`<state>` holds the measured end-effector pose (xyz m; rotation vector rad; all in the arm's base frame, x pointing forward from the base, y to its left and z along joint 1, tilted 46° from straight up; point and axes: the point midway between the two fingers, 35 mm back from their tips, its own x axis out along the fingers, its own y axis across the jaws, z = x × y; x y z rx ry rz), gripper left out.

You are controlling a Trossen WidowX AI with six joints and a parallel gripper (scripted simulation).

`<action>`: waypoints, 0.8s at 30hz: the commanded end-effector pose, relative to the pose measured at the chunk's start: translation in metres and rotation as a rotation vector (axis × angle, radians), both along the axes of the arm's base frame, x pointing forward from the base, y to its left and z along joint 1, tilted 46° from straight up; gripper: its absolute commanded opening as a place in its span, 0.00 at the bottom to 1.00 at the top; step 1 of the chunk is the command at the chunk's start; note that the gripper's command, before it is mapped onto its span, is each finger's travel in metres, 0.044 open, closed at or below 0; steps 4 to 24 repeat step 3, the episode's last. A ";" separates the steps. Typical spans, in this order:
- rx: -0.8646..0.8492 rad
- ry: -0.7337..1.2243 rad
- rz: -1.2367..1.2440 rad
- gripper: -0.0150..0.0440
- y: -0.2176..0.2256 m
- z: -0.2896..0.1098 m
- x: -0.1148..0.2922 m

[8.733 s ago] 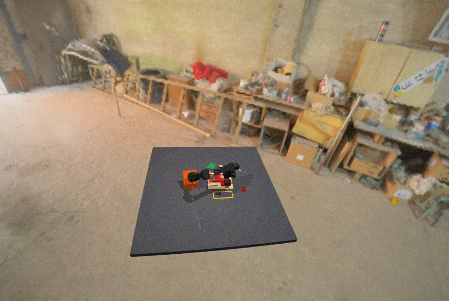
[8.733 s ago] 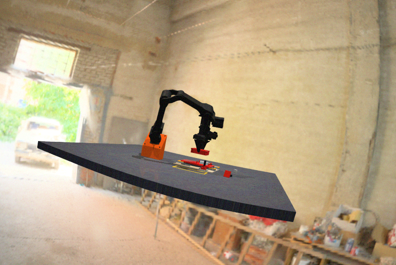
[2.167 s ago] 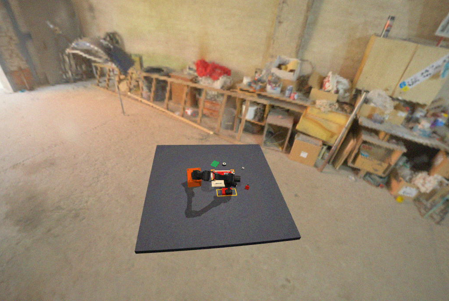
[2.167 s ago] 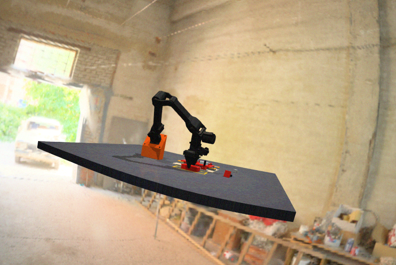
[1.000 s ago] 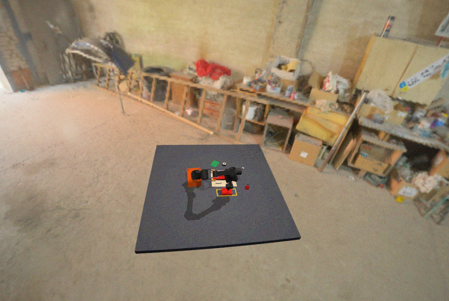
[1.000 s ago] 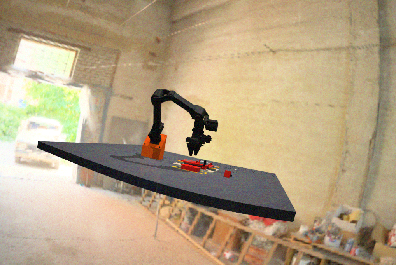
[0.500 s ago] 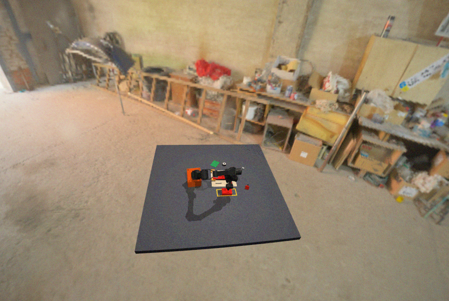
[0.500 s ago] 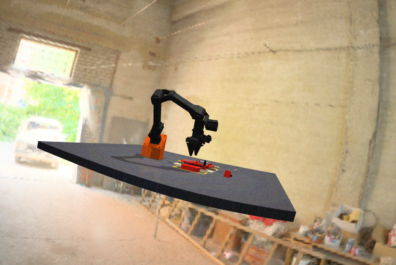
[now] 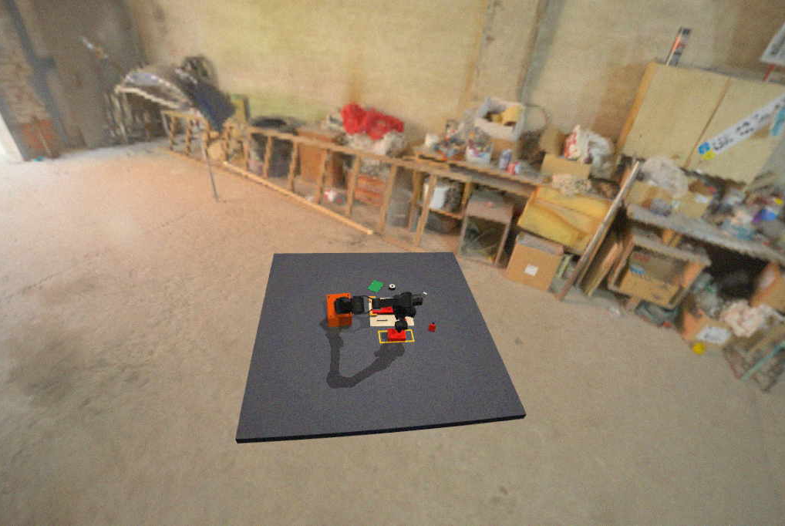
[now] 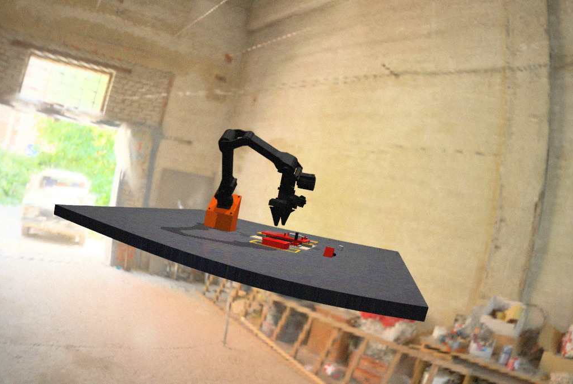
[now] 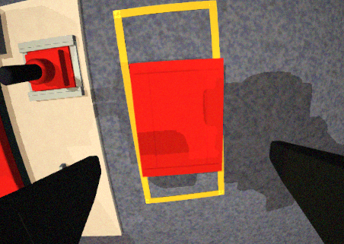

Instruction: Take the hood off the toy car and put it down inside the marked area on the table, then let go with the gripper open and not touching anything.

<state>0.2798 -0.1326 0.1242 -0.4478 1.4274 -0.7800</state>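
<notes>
Open air under your tool; clutter sat on one side only.

Your tool (image 10: pixel 281 220) hung spread wide above the tabletop (image 10: pixel 368 276), touching nothing, with open air between its tips and the red hood (image 11: pixel 176 117) lying in the yellow marked area (image 11: pixel 167 7) below. In the wrist view the hood's right edge lay on the outline's right line. Just beside the outline's left side stood the cream car body (image 11: pixel 55 130) with its black peg (image 11: pixel 17 74), the nearest thing in your way. A small red block (image 9: pixel 432 326) sat apart on the far side, and the orange base (image 10: pixel 222 216) stood well behind, so that flank and the straight lift upward were free.
</notes>
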 end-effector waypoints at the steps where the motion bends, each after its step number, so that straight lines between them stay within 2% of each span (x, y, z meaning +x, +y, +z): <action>1: -0.005 -0.002 -0.002 1.00 -0.001 0.001 0.000; 24: -0.005 -0.002 -0.002 1.00 -0.001 0.001 0.000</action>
